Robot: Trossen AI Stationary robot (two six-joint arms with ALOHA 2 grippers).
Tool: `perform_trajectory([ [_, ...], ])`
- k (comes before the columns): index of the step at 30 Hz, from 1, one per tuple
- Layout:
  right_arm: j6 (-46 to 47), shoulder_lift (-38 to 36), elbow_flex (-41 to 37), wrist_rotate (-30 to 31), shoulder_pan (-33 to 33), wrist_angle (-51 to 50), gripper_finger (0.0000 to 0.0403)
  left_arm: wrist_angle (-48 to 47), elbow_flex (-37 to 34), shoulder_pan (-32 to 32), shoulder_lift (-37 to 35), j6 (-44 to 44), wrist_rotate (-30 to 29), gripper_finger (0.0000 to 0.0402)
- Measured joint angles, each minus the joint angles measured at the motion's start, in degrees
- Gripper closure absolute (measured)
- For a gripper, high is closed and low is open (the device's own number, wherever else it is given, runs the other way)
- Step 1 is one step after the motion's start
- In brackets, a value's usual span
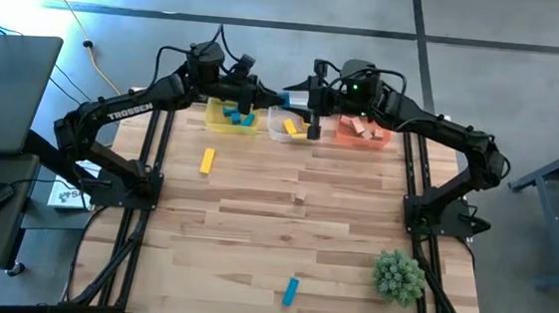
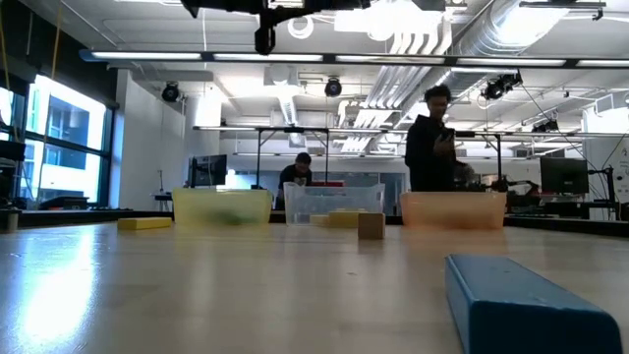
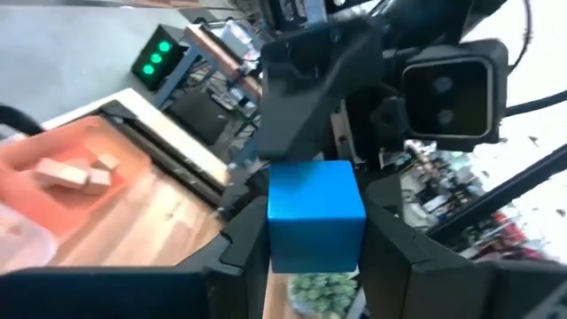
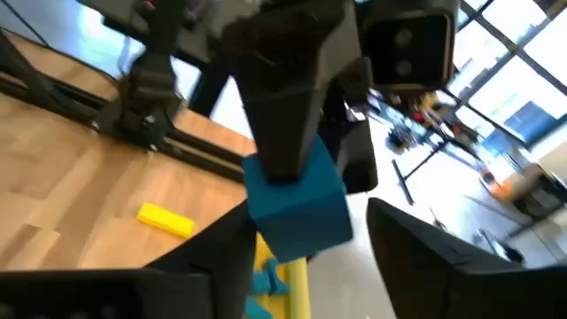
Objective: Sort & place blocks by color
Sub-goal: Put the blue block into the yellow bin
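A blue cube (image 3: 314, 213) hangs in the air over the bins at the far edge, between my two grippers, which meet there tip to tip. My left gripper (image 3: 314, 261) is shut on it. My right gripper (image 4: 306, 257) faces it from the other side, open, with its fingers standing around the same cube (image 4: 297, 208); a gap shows beside one finger. A yellow bar (image 1: 207, 161), a tan cube (image 1: 299, 196) and a blue bar (image 1: 291, 291) lie loose on the table. My left gripper pinches the blue cube by two opposite faces (image 3: 276, 239) between its two fingers (image 3: 241, 257). The fingers reach in about level from the table's left. The cube is lifted clear, high above the bins. My right gripper: whether one finger (image 4: 226, 257) touches the cube, I cannot tell.
Three bins stand in a row at the far edge: a yellow one (image 1: 231, 116) with blue blocks, a clear one (image 1: 287, 127) with yellow blocks, an orange one (image 1: 363, 133) with tan blocks. A spiky green plant ball (image 1: 398, 276) sits near right. People stand in the room beyond.
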Motion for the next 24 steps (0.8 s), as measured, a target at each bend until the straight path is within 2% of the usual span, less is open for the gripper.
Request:
perform_trajectory([
  [5, 0.17, 0.19, -0.08, 6.73, -0.01, -1.73, 0.017, -4.38, 0.11, 0.81, -0.04, 3.87, -2.8, 0.0294],
  [12, 0.4, -0.12, -0.06, 13.03, -0.3, -4.23, 0.0161, -12.26, 0.02, 2.8, 0.02, 9.26, -5.75, 0.0294],
  [15, 2.06, -0.1, -0.06, 14.85, -0.25, -5.07, 0.0161, -17.67, 0.04, 3.6, -0.07, 13.16, -11.31, 0.0294],
  [20, 6.66, -0.1, -0.04, 14.75, -0.19, -5.06, 0.016, -29.52, 0.02, 4.93, 0.06, 19.74, -25.14, 0.0294],
  [24, 10.35, -0.09, -0.03, 14.73, -0.09, -4.94, 0.016, -35.44, 0.02, 6.39, 0.94, 22.9, -30.14, 0.0294],
])
